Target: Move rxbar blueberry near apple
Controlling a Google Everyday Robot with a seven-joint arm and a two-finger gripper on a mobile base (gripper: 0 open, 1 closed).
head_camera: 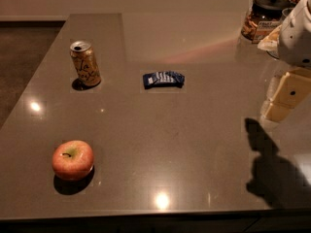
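The rxbar blueberry (163, 79), a flat dark blue wrapper with white print, lies on the grey table near its middle. The apple (73, 159), red-orange with a yellow-green patch at its stem, sits near the front left of the table. My gripper (284, 98), cream coloured under a white arm, hangs at the right edge of the view, above the table and well to the right of the bar. It holds nothing that I can see.
A gold drink can (85, 63) stands upright at the back left, left of the bar. A jar with a black lid (265, 17) stands at the back right. The table's front edge (146, 216) runs along the bottom. The arm's shadow (272, 169) falls front right.
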